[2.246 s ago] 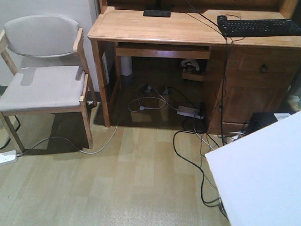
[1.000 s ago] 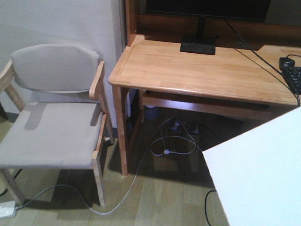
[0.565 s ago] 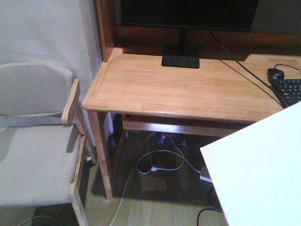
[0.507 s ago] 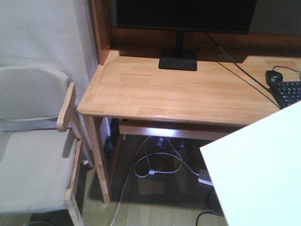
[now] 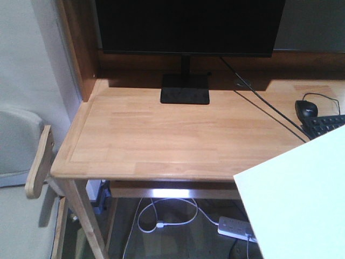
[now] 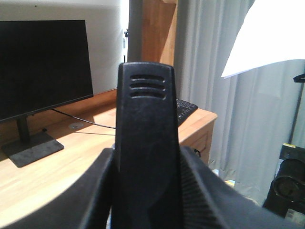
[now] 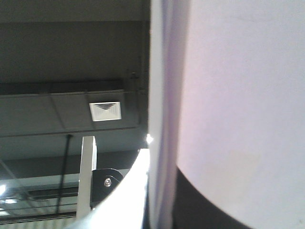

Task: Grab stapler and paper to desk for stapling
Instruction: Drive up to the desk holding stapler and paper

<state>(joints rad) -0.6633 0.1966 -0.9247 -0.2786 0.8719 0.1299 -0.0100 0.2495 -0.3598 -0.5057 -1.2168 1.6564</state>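
Wood-grain desk looms closer; left tool clamps ribbed black stapler, right tool pinches white paper.

Black hand-sized plastic stapler: upright, three moulded grooves near its rounded top, clamped at both sides by the left gripper. Plain white rectangular paper sheet: blank, flat, aloft, overlapping the front right edge of the light wood-grain desk.

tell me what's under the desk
Under the desk sits a slide-out shelf; on the floor lie a looped white cable and a white power strip. The paper covers the right side, so whatever is below there cannot be seen.
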